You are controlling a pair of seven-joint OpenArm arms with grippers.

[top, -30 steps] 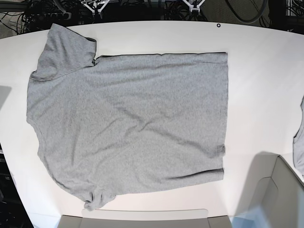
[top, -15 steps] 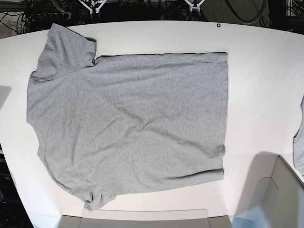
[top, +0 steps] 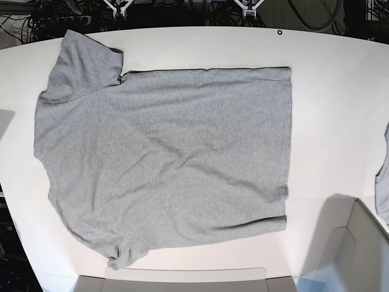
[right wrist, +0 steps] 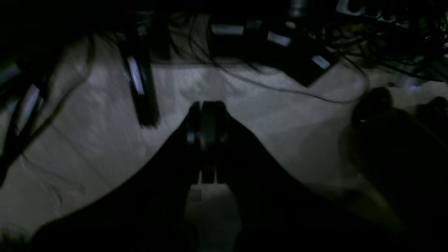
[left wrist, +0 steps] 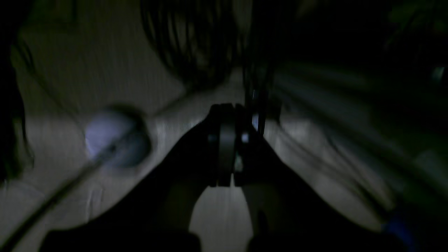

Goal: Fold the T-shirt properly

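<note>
Grey T-shirt (top: 164, 158) lies flat on the white bench (top: 328, 79): soft, light, limp cloth, probably best pinched at hem corners. Both arms' jaws clenched, empty.

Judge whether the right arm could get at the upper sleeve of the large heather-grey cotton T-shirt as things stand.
Probably yes. The large heather-grey cotton T-shirt lies flat and uncovered on the white table, its upper sleeve near the far edge. The right gripper, shut and empty, is off the table.

white table (top: 328, 91); darker cloth (top: 382, 188)
</note>
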